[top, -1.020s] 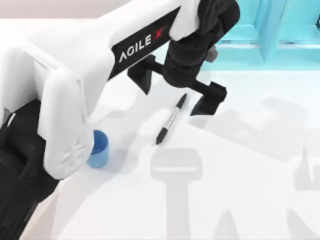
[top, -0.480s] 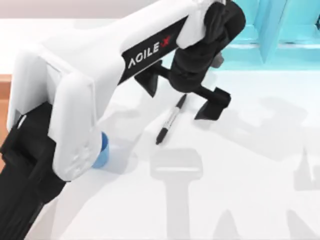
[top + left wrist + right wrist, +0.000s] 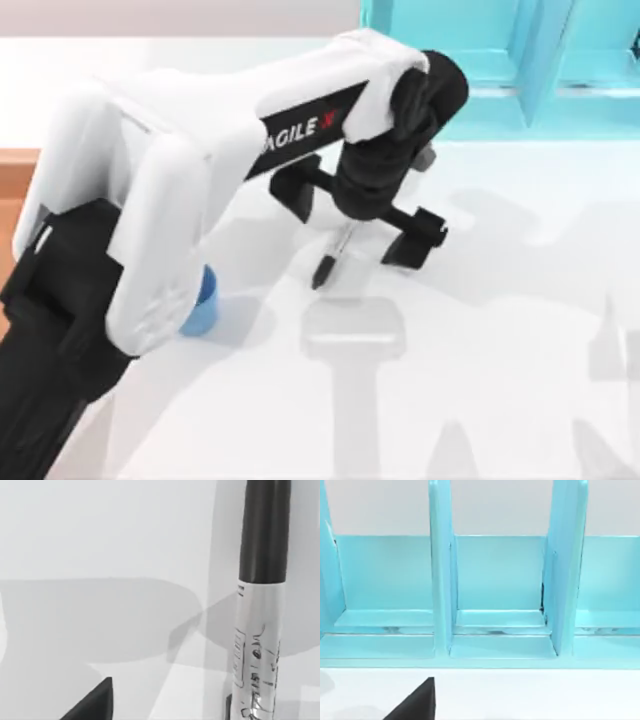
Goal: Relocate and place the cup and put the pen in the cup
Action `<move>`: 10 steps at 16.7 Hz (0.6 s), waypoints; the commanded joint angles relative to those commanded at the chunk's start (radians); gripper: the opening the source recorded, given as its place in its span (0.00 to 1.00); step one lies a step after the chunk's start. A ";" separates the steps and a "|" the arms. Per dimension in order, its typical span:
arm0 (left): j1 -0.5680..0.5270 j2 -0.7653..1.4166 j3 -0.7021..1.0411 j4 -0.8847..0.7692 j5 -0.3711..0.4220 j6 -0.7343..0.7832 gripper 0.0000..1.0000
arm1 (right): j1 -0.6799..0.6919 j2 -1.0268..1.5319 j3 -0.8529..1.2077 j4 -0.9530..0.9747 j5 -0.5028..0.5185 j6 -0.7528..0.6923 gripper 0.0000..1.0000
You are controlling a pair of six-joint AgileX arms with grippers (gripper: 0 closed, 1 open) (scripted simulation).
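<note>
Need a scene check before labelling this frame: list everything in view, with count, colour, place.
pen: 1, black with grey-white labelled band, lying flat on the table near its middle, directly under the left gripper
cup: 1, blue, on the table toward the left side, partly hidden by the left arm
shelf unit: 1, turquoise with upright dividers, along the table's far edge
table: 1, white, crossed by grey shadows
left gripper: 1, black on a white arm, fingers open, straddling the pen, one finger on each side
right gripper: 1, black finger tip seen in the right wrist view, facing the shelf unit
</note>
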 joint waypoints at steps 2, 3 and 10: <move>0.006 0.010 -0.039 0.051 0.000 0.006 1.00 | 0.000 0.000 0.000 0.000 0.000 0.000 1.00; 0.008 0.013 -0.047 0.061 0.001 0.008 1.00 | 0.000 0.000 0.000 0.000 0.000 0.000 1.00; 0.008 0.013 -0.048 0.063 0.001 0.008 0.77 | 0.000 0.000 0.000 0.000 0.000 0.000 1.00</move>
